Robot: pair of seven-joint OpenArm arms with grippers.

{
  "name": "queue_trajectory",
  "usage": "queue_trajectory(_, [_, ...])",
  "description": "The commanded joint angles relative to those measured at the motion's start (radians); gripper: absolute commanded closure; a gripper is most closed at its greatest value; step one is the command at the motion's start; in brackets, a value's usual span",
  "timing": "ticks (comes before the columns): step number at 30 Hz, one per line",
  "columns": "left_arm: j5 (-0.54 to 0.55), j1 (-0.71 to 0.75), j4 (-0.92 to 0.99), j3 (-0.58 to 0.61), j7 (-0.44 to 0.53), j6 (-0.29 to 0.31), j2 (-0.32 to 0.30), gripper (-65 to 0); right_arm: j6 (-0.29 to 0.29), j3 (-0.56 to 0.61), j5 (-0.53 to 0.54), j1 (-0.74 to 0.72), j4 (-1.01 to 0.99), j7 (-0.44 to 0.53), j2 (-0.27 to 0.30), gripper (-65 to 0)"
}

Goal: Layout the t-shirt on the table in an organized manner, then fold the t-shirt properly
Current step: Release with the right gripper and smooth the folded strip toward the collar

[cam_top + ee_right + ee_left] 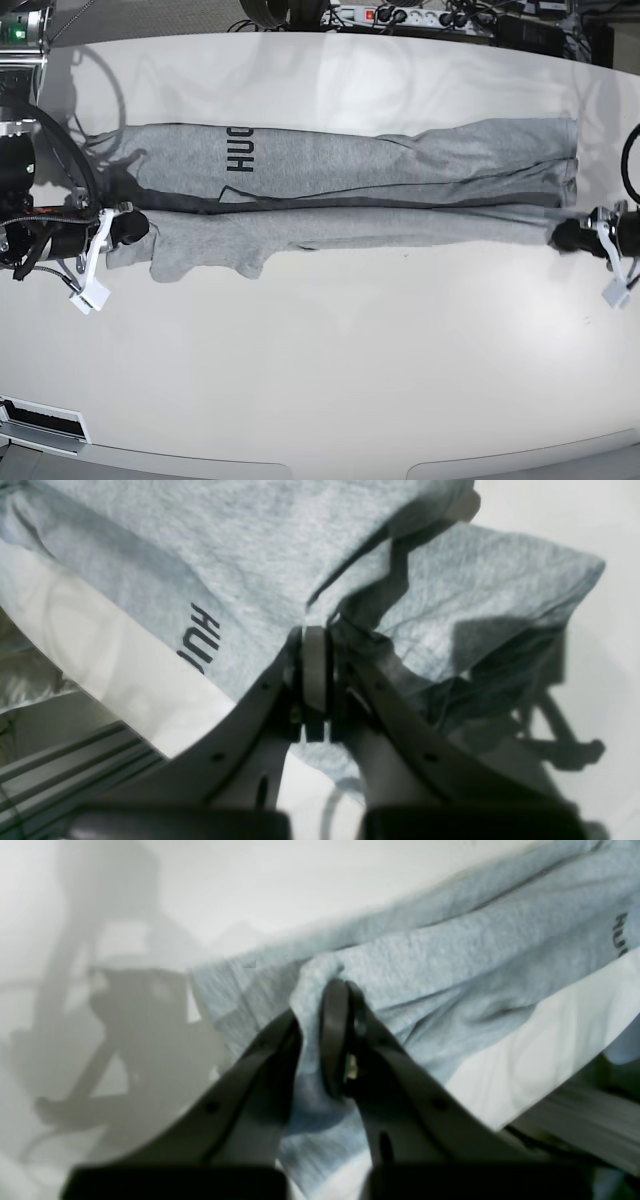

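Both my grippers are pinched tight on the t-shirt (pixel 350 175), my left gripper (pixel 320 1005) and right gripper (pixel 315 640) at opposite ends, stretching it long across the table (pixel 330 350). Soft, limp cloth likely sags mid-span, so edge holds suit it.

Both arms are black with looping black cables, white tags, and dark grey, tapering jaws dotted with screws.
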State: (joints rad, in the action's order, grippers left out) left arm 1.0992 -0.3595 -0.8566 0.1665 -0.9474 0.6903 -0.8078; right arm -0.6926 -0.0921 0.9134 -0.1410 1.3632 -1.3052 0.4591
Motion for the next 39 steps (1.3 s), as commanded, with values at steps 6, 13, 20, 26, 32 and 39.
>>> queue_trajectory(6, [-0.023, 0.01, -0.009, -0.008, 0.113, 0.008, -0.028, -7.4, -0.006, -0.005, -0.187, 0.007, 0.017, 0.161, 0.019, -15.0])
queue_trajectory(13, [-0.024, 0.01, -0.009, -0.008, 0.11, 0.008, -0.029, -30.3, 0.024, -0.006, -0.088, -0.06, 0.017, 0.121, 0.04, -39.2])
queue_trajectory(20, [-0.014, 0.01, -0.005, -0.008, 0.11, 0.008, -0.029, -30.3, 0.105, -0.006, -0.092, -0.077, 0.0, 0.233, -0.021, -39.2])
queue_trajectory(26, [0.014, 0.011, -0.005, -0.008, 0.109, 0.008, -0.029, -30.3, 0.172, -0.006, -0.246, -0.09, -0.114, 0.355, -0.081, -39.2])
queue_trajectory(32, [0.014, 0.01, -0.005, -0.008, 0.11, 0.008, -0.029, -30.3, 0.162, -0.006, -0.336, -0.089, -0.186, 0.496, -0.122, -36.3])
queue_trajectory(39, [0.013, 0.01, -0.005, -0.008, 0.14, 0.008, -0.024, -30.3, -0.006, -0.006, -0.291, -0.109, -0.186, 0.465, -0.137, 0.0])
